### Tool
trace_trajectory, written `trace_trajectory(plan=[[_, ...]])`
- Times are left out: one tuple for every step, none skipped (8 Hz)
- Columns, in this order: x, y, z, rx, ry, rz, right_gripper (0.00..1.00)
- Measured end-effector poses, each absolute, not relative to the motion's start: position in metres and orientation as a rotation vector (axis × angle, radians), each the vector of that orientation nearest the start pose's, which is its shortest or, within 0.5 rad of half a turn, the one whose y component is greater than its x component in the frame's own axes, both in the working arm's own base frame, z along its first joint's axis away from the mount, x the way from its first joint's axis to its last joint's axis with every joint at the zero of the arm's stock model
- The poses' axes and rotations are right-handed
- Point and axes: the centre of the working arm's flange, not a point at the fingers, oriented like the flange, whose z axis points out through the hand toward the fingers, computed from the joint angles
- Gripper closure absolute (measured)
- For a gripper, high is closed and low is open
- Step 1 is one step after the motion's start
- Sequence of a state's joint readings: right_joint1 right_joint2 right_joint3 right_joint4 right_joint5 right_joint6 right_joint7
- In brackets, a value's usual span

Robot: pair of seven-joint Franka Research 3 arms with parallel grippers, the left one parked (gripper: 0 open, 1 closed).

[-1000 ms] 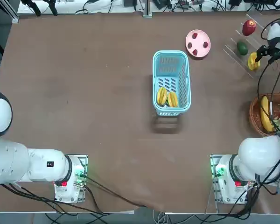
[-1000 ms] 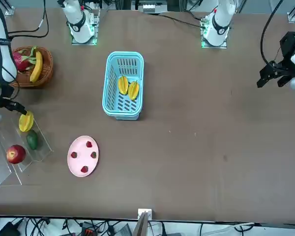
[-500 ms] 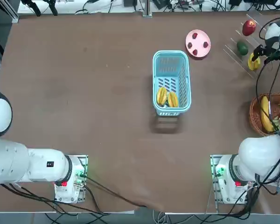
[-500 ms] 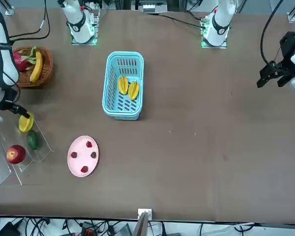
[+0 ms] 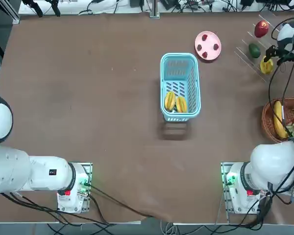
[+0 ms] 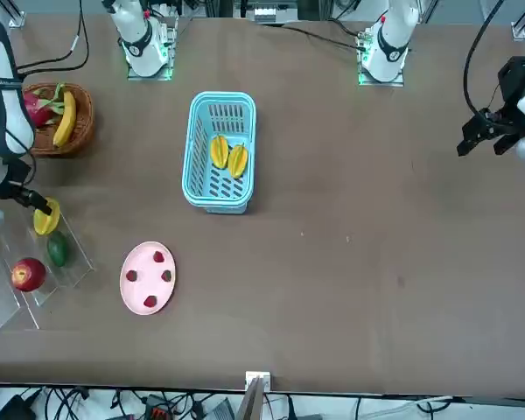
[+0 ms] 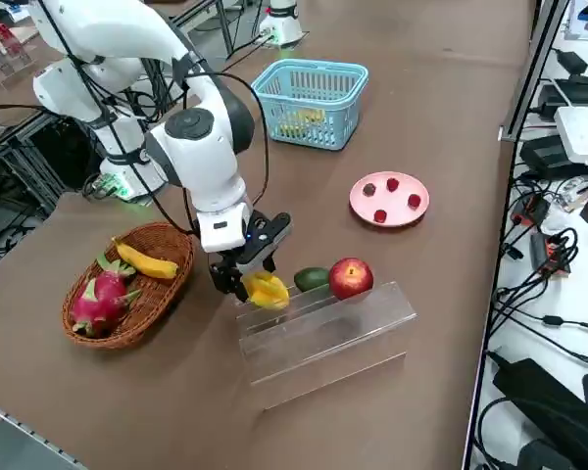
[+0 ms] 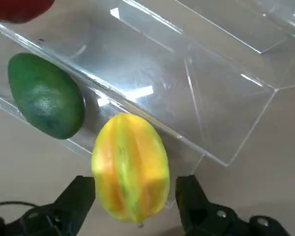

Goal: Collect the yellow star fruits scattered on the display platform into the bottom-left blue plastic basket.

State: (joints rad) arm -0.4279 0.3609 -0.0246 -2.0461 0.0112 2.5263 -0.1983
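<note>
Brown and matte, the bench [image 5: 88, 98] fills nearly every view, ringed by cables, power strips and metal framing at its edges, with grey floor showing beyond. Near its middle stands the blue plastic basket [image 5: 180, 87], which holds two yellow star fruits [image 5: 175, 103] lying side by side at the end nearer the robot's bases. Beyond the basket's far right corner sits a round pink plate [image 5: 208, 45] carrying four small red pieces. Further right of the plate, at the bench's far right edge, is the clear display platform [image 7: 323, 333], with a red apple [image 7: 350, 277] on a higher step and a green avocado [image 7: 312, 279] resting on its lowest step. Just beside the avocado, on the same step, lies the third star fruit [image 8: 130, 167]. The right hand [image 8: 135, 196] points down over this fruit, its fingers [image 8: 78, 196] spread apart on either side of it; in the wrist view a narrow gap shows between each finger and the fruit's ridged skin. Between the platform and the right arm's base, a round wicker basket [image 7: 127, 284] holds a banana [image 7: 145, 261] and a pink dragon fruit [image 7: 100, 299].
</note>
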Motion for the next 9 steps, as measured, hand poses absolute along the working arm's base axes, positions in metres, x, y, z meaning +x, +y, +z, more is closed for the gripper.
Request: trace_trajectory(plan=[[0.5470,-0.2656,0.2731,-3.149,0.415,-0.183,0.04],[0.5474,-0.2658,0.2728,-3.149,0.416,-0.187,0.05],[0.5480,-0.2661,0.2726,-3.148,0.419,-0.190,0.15],[0.5484,-0.2663,0.2723,-3.148,0.420,-0.190,0.21],[0.5487,-0.2661,0.2720,-3.147,0.419,-0.190,0.42],[0.5499,-0.2652,0.2729,-3.146,0.418,-0.194,0.51],[0.5509,-0.2637,0.2736,-3.144,0.416,-0.196,0.64],[0.5524,-0.2607,0.2761,-3.141,0.409,-0.197,0.80],[0.5525,-0.2609,0.2762,-3.141,0.408,-0.197,0.80]])
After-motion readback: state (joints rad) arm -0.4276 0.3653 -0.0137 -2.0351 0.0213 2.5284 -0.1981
